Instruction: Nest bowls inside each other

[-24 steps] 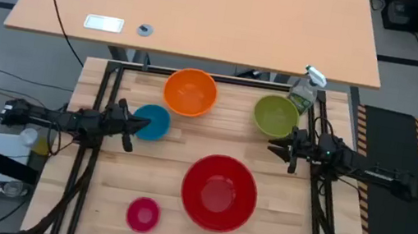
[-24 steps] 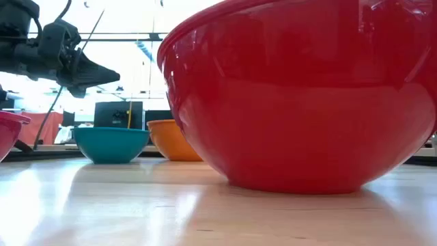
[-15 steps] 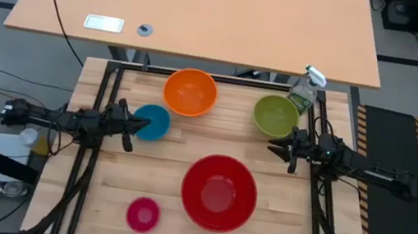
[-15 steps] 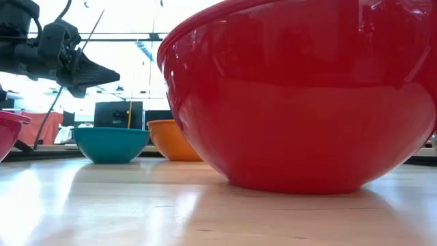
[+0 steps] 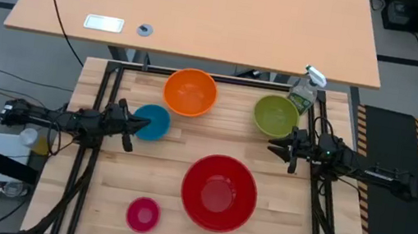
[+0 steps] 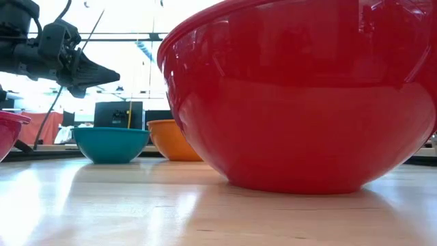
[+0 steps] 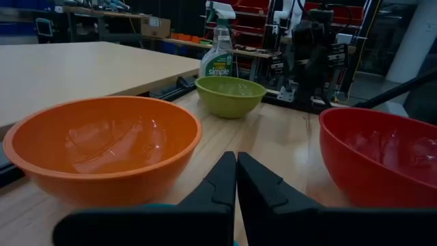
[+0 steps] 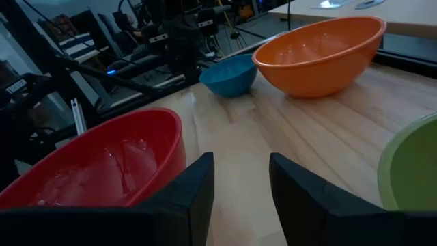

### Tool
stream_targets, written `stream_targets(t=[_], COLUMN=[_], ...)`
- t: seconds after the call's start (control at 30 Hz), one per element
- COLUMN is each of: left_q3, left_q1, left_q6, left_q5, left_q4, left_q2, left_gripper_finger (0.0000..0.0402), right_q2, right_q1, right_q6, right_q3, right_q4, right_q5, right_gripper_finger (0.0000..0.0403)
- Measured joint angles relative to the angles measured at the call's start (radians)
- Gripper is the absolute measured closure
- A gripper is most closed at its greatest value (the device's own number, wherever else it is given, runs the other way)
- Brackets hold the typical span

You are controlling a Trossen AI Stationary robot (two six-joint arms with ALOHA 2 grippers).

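Five bowls stand upright on their bases on the wooden table [image 5: 113, 177]: orange [image 5: 190, 92] at the far side, olive-green [image 5: 276, 115] at the far right, blue [image 5: 152, 122] at the left, red [image 5: 219, 192] near the middle, pink [image 5: 143, 213] at the near left. My left gripper [image 5: 140, 123] is shut and level, hovering above the blue bowl's [image 6: 110, 143] left rim, clear of it in the low view [image 6: 115, 71]. My right gripper [image 5: 273, 150] stands open and level just on the near side of the olive-green bowl [image 8: 410, 171], with nothing between its fingers [image 8: 240, 171].
A clear spray bottle [image 5: 306, 90] stands at the far right corner behind the olive-green bowl. Bare wood lies between the blue, red and olive-green bowls. A larger light desk [image 5: 208, 9] lies beyond the table's far edge.
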Motion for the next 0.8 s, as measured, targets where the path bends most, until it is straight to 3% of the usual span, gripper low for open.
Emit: stream_targets(t=[0.8], left_q3=[0.000], left_q1=[0.000], left_q6=[-0.023], left_q5=[0.000], left_q4=[0.014], left_q2=[0.000], left_gripper_finger=[0.0383], right_q2=[0.000], right_q1=[0.000], right_q6=[0.000], right_q3=[0.000], right_q4=[0.000], right_q5=[0.000], right_gripper_finger=[0.0254])
